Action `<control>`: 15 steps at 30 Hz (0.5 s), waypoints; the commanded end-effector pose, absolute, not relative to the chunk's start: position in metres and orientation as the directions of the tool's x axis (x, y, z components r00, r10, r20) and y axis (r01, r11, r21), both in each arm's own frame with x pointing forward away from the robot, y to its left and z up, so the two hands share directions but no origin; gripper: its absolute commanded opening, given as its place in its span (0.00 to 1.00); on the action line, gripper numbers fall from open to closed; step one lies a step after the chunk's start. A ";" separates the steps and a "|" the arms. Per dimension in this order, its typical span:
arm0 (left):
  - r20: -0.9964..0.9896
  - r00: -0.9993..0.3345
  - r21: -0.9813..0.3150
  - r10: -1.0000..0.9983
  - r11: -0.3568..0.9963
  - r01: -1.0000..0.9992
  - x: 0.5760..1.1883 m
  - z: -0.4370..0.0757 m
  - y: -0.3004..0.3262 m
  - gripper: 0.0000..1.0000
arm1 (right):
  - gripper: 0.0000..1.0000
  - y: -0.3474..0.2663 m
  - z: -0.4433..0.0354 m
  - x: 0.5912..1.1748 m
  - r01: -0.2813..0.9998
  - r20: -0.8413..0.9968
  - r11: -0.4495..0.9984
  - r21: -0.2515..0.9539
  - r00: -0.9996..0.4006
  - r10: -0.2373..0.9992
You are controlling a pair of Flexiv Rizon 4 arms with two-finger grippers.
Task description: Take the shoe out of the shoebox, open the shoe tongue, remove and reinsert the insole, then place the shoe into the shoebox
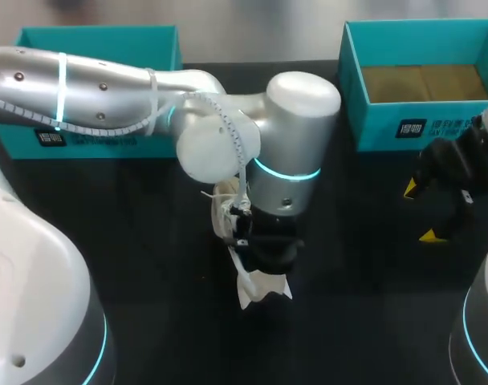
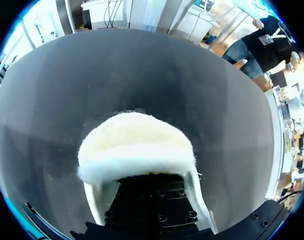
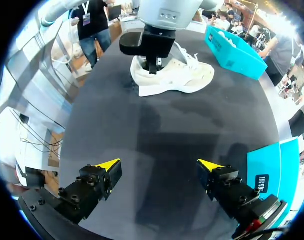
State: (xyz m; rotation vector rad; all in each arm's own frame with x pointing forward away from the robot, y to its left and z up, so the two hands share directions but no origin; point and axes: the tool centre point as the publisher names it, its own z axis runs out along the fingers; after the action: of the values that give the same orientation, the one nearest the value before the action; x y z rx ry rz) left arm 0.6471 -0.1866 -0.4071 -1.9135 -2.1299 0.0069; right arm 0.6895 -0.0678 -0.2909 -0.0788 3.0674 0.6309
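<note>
A white sneaker (image 1: 260, 290) lies on the black table near the middle, its laces showing in the right wrist view (image 3: 184, 75). My left gripper (image 1: 264, 258) points straight down onto its heel end, shut on the shoe there (image 3: 154, 64). In the left wrist view the fuzzy cream heel (image 2: 134, 142) covers the fingertips of the left gripper (image 2: 154, 175), and the shoe's white sides run past both fingers. My right gripper (image 1: 420, 212) hangs open at the right, well apart from the shoe, with nothing between the yellow tips (image 3: 159, 167). The open teal shoebox (image 1: 388, 120) stands at the back right.
A second teal box (image 1: 99, 48) stands at the back left, also seen beyond the shoe from the right wrist (image 3: 232, 47). The shoebox wall (image 3: 272, 172) is close beside my right gripper. Bare black tabletop (image 3: 157, 125) lies between the right gripper and the shoe.
</note>
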 end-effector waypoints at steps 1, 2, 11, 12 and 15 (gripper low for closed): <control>0.166 -0.113 -0.162 0.980 0.140 0.977 0.651 -0.427 -0.191 0.00 | 1.00 -0.067 -0.291 0.689 -0.050 -0.019 0.919 0.391 -0.999 -0.047; 0.151 -0.126 -0.160 0.980 0.150 0.976 0.654 -0.427 -0.192 0.00 | 1.00 -0.067 -0.291 0.689 -0.050 -0.019 0.919 0.391 -0.999 -0.047; 0.002 -0.166 -0.112 0.986 0.165 0.980 0.653 -0.381 -0.188 0.00 | 1.00 -0.067 -0.291 0.689 -0.050 -0.019 0.919 0.391 -0.999 -0.047; -0.009 -0.168 -0.107 0.986 0.166 0.980 0.652 -0.377 -0.188 0.00 | 1.00 -0.067 -0.291 0.689 -0.050 -0.019 0.919 0.391 -0.999 -0.047; -0.021 -0.166 -0.104 0.986 0.163 0.981 0.647 -0.367 -0.189 0.00 | 1.00 -0.067 -0.291 0.689 -0.050 -0.019 0.919 0.391 -0.999 -0.047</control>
State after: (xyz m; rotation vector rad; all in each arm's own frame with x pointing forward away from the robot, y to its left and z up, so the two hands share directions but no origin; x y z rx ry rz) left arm 0.6531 -0.2009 -0.3832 -1.9636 -2.3147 0.0993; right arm 0.6894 -0.0677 -0.2908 -0.0792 3.0674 0.6309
